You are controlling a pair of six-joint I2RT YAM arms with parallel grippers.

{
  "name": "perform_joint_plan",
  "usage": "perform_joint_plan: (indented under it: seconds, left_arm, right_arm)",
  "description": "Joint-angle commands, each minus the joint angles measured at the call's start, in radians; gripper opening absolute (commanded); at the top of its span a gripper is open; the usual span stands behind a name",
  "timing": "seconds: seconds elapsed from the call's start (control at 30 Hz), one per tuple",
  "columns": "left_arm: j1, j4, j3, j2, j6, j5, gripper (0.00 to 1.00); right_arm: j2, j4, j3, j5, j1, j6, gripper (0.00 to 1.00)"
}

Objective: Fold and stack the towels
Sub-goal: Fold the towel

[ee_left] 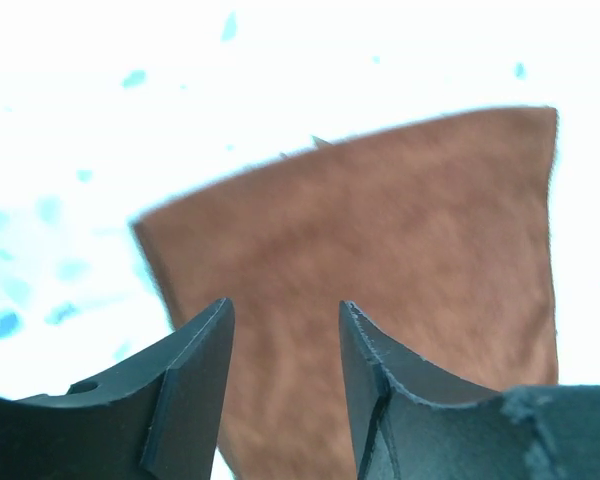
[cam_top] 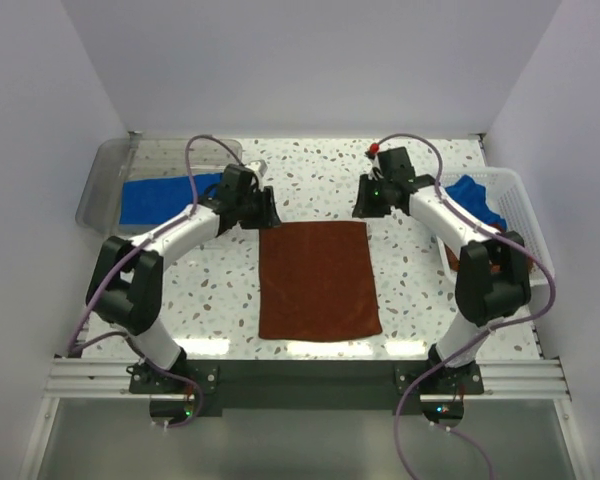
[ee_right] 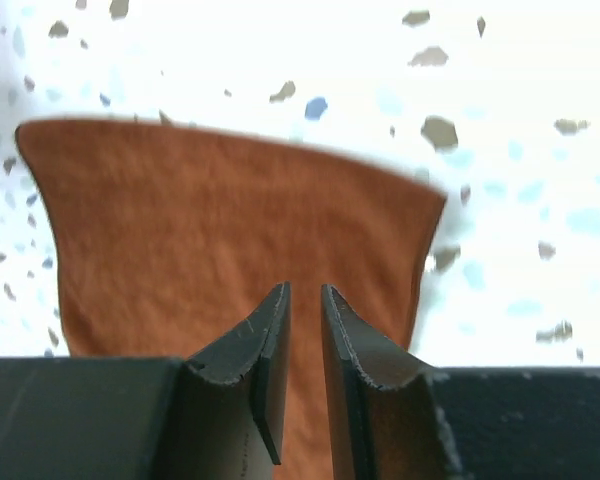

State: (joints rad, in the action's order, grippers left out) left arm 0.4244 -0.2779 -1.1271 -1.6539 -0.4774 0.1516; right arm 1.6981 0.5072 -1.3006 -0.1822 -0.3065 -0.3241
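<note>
A rust-brown towel (cam_top: pixel 318 280) lies flat in the middle of the table, long side running front to back. My left gripper (cam_top: pixel 268 215) hovers at its far left corner. In the left wrist view it (ee_left: pixel 285 305) is open, with the brown cloth (ee_left: pixel 380 220) below the jaws and nothing between them. My right gripper (cam_top: pixel 363 208) is at the far right corner. In the right wrist view it (ee_right: pixel 305 288) shows only a narrow gap, empty, with the towel (ee_right: pixel 210 220) beneath. A blue towel (cam_top: pixel 155 200) lies in the tray on the left. Another blue towel (cam_top: pixel 477 195) sits in the basket on the right.
A clear plastic tray (cam_top: pixel 105 165) stands at the back left. A white mesh basket (cam_top: pixel 525 215) stands along the right edge, behind the right arm's elbow. White walls close in the speckled table (cam_top: pixel 220 290) on three sides.
</note>
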Motion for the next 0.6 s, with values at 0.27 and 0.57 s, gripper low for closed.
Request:
perform_joint_plan:
  seconds: [0.27,0.57]
  left_arm:
    - [-0.065,0.072,-0.068,-0.239,0.105,0.028,0.48]
    - [-0.070,0.031,-0.072,-0.208,0.143,0.002,0.50]
  right_arm:
    - [0.218,-0.131,-0.025,0.004,0.036,0.023,0.20]
    - [0.252,-0.102,-0.026,0.020,0.090,0.106,0.20]
